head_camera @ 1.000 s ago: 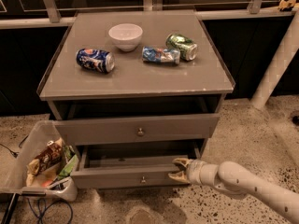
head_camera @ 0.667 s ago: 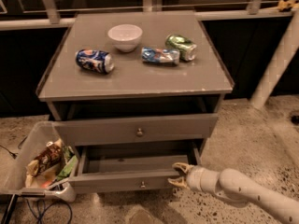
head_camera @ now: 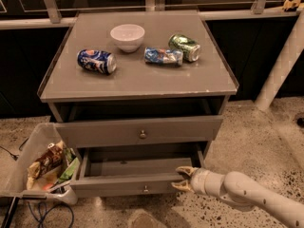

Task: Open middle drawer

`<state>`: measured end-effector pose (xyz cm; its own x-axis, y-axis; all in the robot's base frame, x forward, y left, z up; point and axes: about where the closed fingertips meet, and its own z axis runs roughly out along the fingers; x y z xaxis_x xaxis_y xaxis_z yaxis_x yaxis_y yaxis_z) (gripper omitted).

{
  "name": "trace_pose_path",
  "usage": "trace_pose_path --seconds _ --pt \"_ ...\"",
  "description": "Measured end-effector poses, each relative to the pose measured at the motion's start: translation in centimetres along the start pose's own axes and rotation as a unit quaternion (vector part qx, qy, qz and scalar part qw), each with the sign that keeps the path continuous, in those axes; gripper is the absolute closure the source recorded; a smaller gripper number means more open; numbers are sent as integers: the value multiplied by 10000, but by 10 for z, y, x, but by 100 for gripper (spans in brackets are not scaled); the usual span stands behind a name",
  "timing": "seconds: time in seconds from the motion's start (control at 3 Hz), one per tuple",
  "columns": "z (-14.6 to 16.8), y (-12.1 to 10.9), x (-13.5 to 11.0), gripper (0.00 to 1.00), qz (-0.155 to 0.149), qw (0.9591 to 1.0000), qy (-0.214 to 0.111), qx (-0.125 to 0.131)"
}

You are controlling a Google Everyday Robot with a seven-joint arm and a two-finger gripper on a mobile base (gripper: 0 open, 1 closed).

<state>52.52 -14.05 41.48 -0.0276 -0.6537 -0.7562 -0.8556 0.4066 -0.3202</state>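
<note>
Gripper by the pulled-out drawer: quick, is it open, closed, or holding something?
Gripper: open, fingers spread at the right end of the middle drawer front; no clear clamp on it.

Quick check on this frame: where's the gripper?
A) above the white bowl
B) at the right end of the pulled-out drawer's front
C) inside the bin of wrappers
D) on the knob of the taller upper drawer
B: the gripper is at the right end of the front of the middle drawer, which is pulled out with its interior showing. It is off to the right of that drawer's knob.
</note>
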Motion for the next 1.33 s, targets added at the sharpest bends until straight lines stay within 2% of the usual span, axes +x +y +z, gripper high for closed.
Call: trace_pose_path --seconds 0.33,0.67,1.0,1.33 --pt "0 0 0 52 0 10000 0 0" --pt "0 0 0 70 0 10000 0 -1" --pt "-3 7 4 94 -4 10000 -17 -39" --pt "-9 17 7 100 -13 10000 -11 -97"
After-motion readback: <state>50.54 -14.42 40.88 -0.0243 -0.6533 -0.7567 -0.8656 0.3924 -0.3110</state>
